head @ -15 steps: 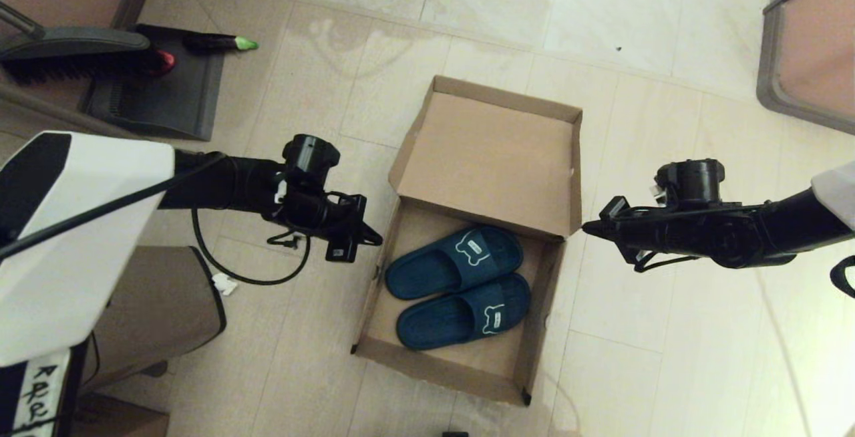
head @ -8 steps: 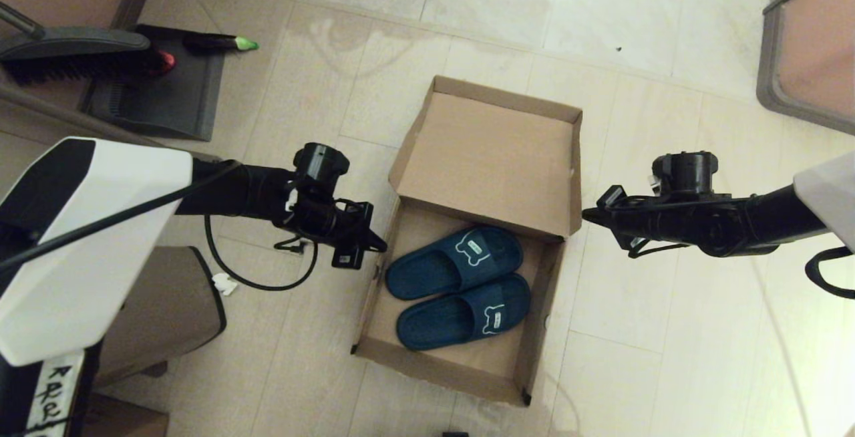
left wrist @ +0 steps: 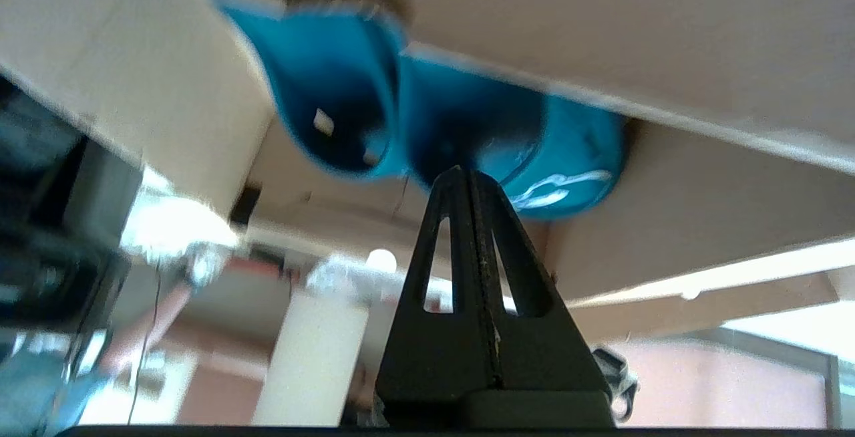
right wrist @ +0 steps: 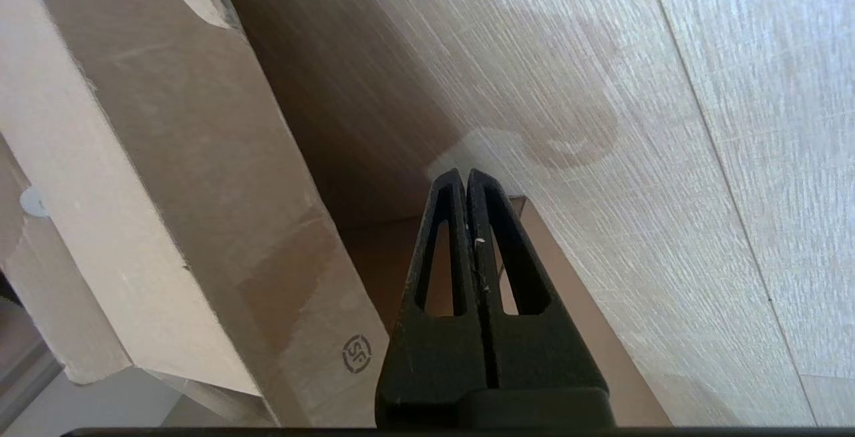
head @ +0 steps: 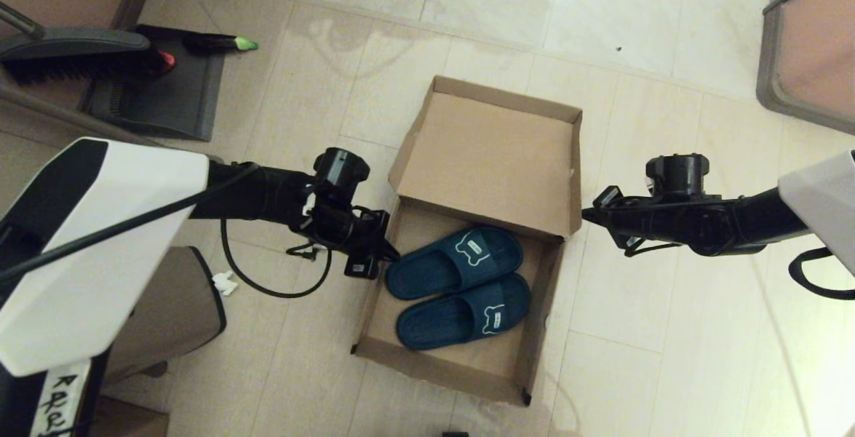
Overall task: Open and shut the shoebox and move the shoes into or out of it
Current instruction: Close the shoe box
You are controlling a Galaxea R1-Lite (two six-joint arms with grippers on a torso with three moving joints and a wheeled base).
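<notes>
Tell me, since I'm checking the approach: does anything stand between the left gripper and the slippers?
Only the shoebox's low left wall. The shut left gripper is at that edge, beside the shoes.

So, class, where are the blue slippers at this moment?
In the head view, the slippers lie side by side inside the open shoebox, below its raised lid, between the left gripper and the right gripper.

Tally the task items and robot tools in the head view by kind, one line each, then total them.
shoebox: 1, lid open
slippers, dark teal, both inside the box: 2, far one, near one
robot tools: 2, left tool, right tool, both shut
Total: 5
</notes>
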